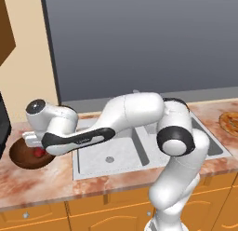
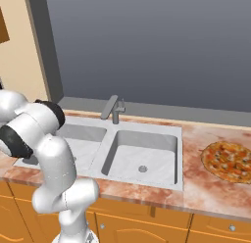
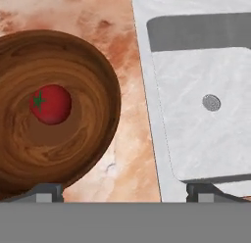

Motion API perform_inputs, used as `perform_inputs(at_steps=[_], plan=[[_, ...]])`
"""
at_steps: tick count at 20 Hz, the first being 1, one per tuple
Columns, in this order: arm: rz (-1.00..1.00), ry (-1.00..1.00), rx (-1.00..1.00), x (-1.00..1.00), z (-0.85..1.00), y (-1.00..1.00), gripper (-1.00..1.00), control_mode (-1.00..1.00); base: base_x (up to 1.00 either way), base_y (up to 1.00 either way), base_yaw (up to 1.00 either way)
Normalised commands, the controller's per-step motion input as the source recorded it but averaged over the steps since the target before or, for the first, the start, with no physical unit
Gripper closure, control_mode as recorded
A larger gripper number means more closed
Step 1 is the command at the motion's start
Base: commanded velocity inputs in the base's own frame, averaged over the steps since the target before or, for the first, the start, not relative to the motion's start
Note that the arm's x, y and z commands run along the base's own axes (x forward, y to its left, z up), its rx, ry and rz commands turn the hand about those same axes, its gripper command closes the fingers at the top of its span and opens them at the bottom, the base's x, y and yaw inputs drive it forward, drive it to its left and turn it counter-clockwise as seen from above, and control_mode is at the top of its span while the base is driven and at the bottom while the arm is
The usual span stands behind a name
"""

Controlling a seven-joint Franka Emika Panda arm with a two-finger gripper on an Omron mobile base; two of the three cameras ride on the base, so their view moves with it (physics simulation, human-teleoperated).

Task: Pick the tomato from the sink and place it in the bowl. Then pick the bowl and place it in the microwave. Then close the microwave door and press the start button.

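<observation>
A marbled reddish counter runs across the lower half of the left base view, with a pale double-basin sink set into its middle. The white robot arm rises from the lower right and reaches across the sink toward the left edge of the frame. There, at centre left, sits the wide dark wooden bowl, partly hidden behind the arm's hand. In the right base view a pizza lies at the right edge of the counter, well apart from everything else.

In the hand view the bowl takes up the left half, and the small red tomato rests inside it, near its centre — the first placement looks finished. The gripper hangs above the bowl's rim and the counter, its fingertips spread wide apart at the bottom corners, holding nothing.

Next comes lifting the bowl. The risk, as I judge it: a grip on one thin rim wall could let the bowl tip — and the round tomato would roll out.
</observation>
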Motion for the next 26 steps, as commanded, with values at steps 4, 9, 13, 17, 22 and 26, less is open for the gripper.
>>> perform_inputs(at_steps=[4, 9, 13, 17, 22, 26], plan=[[-0.13, 0.07, 0.35, 0.42, -0.05, -0.5, -1.0, -1.0, 0.0, 0.0, 0.0], [0.0, 0.03, 0.33, 0.3, -0.21, 0.03, -1.0, -1.0, 0.0, 0.0, 0.0], [0.04, 0.04, 0.24, 0.06, -0.46, 0.26, -1.0, -1.0, 0.0, 0.0, 0.0], [0.01, 0.04, 0.13, 0.12, -0.31, 0.32, -1.0, -1.0, 0.0, 0.0, 0.0], [0.0, 0.02, 0.04, 0.35, -0.18, 0.2, -1.0, -1.0, 0.0, 0.0, 0.0], [0.0, 0.0, 0.0, 0.29, -0.02, 0.16, -1.0, -1.0, 0.0, 0.0, 0.0]])
